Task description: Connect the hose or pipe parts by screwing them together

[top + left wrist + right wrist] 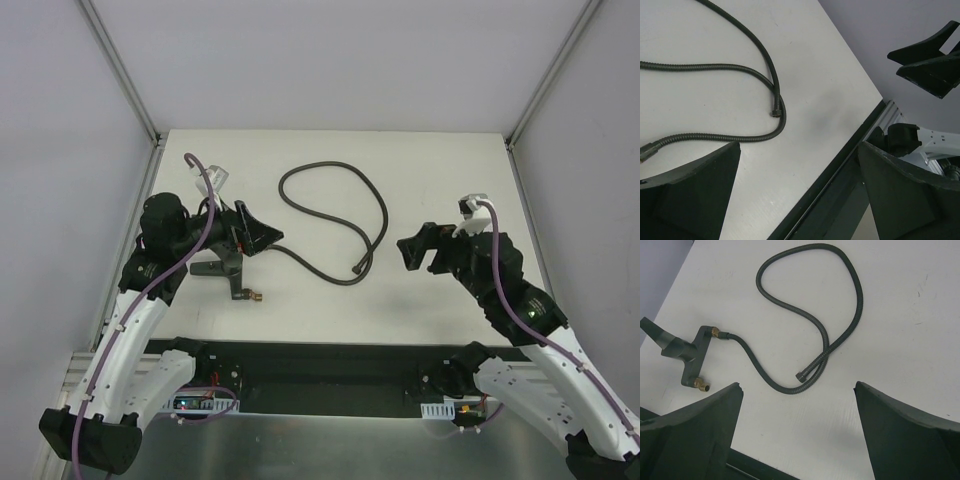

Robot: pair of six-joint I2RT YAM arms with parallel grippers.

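Top external view shows a white bench (pixel 450 180) with a long dark-grey hose (pixel 384 212) lying on it in a loose loop, about in the middle between the two arms. A small black fitting (pixel 236 278) with brass tips lies to the left of the loop, near the front edge.

In the right wrist view one end of the hose (pixel 860 295) meets the upper brass tip of the fitting (pixel 692 352); I cannot tell if it is screwed in. The other hose end lies free on the bench, just beside the hose's own curve, and the lower brass tip has nothing on it.

The left gripper (pixel 255 235) stands just above the fitting in the top view; its fingers (pixel 690 195) are wide apart and hold nothing. The right gripper (pixel 415 255) is to the right of the loop, apart from the hose, and its fingers (pixel 910 435) are also wide apart and hold nothing.
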